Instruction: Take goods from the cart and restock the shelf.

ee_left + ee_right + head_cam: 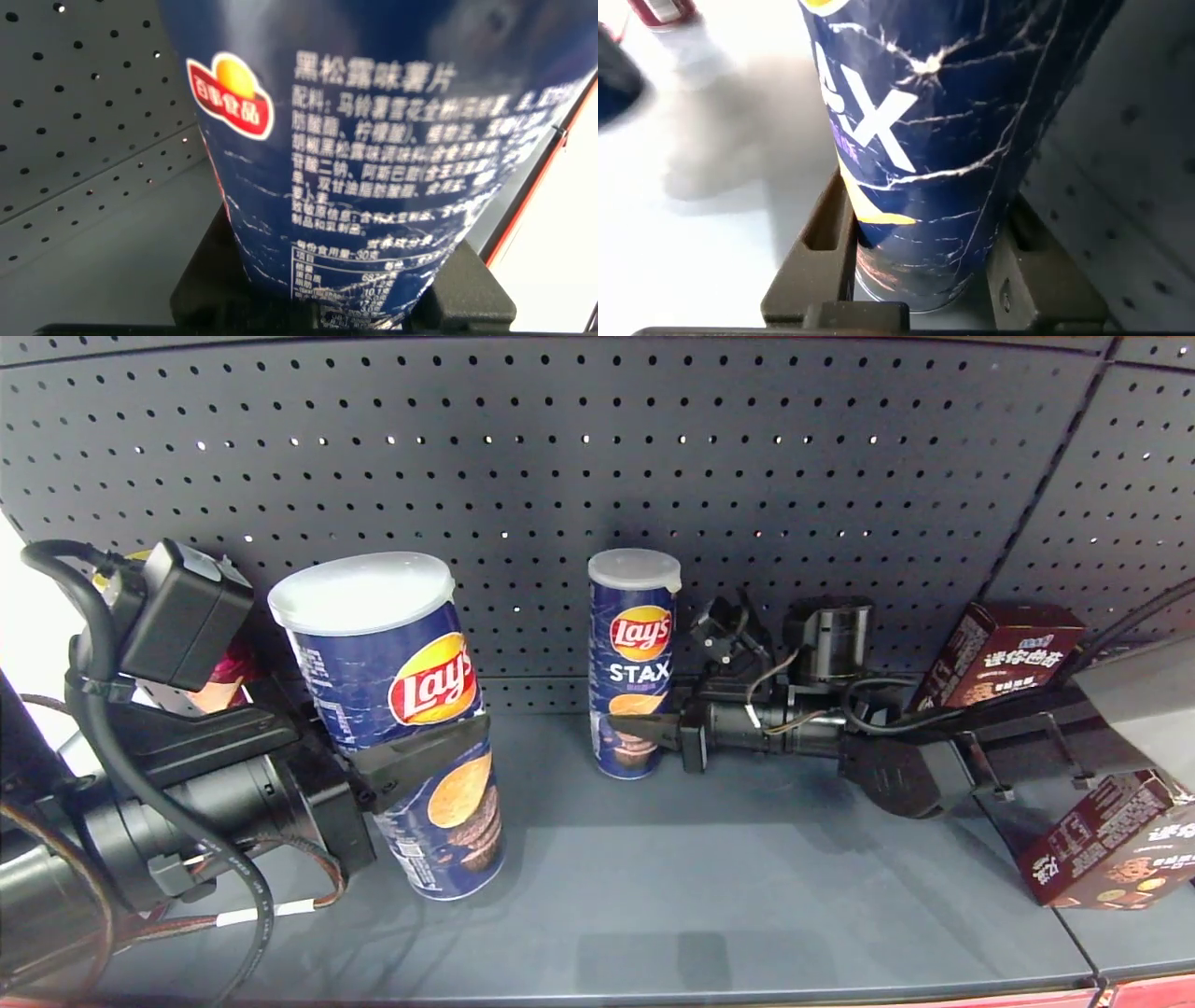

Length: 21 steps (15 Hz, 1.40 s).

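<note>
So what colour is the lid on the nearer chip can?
White; the lid shows best in the head view.

The left arm lies level over the left end of the shelf, its left gripper clamped on a tilted chip can. The right arm stretches along the back edge, its right gripper clamped on an upright chip can.

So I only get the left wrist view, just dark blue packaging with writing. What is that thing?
Observer: A tall dark blue cardboard chip can with a white plastic lid, gripped around its middle by the left hand.
Visitor: Standing straight?
Observer: No, tilted, lid towards the robot's left.
Visitor: Anything else going on?
Observer: The right hand grips a second, matching can, upright near the grey perforated back panel.
</note>
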Tool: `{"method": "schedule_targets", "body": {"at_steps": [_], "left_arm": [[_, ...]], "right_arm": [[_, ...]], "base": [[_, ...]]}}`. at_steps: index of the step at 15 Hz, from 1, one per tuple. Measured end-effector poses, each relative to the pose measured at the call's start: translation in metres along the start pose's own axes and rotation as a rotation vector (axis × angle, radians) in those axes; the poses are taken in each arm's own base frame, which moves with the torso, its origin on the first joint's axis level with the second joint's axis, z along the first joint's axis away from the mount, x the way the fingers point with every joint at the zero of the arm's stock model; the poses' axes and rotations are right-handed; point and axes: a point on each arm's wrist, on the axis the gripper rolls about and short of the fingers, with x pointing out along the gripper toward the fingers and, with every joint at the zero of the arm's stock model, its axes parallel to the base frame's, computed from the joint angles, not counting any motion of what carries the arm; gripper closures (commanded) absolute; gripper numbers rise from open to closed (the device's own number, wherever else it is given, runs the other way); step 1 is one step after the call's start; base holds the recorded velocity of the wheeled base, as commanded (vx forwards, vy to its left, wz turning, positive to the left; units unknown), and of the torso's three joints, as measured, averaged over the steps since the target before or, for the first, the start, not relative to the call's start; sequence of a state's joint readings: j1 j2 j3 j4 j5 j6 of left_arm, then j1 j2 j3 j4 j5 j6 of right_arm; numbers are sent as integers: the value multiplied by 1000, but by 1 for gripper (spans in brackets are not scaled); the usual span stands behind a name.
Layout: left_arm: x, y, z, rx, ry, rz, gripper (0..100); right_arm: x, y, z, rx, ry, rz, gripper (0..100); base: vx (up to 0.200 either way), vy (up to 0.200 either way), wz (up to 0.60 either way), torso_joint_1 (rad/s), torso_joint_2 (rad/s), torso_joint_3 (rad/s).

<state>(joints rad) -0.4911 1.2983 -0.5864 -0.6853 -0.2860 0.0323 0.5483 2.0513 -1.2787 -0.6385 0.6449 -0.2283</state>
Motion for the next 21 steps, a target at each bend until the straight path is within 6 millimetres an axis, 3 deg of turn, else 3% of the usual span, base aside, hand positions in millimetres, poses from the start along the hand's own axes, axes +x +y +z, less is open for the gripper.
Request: {"method": "schedule_targets", "body": {"at_steps": [5,8,12,21], "left_arm": [[1,0,3,3,-12,-3,100],[1,1,4,4,-13,4,100],[0,3,4,3,-13,12,100],[0,4,3,1,-9,23,100]], "right_arm": [[-32,42,10,-16,-16,-5,100],[-49,72,5,-12,-14,23,100],[-67,97,-9,-23,-26,23,100],[-70,132,-25,-20,-4,68,100]], "base": [[0,0,0,0,0,0],[0,0,0,0,0,0],[0,0,0,0,0,0],[0,0,0,0,0,0]]}}
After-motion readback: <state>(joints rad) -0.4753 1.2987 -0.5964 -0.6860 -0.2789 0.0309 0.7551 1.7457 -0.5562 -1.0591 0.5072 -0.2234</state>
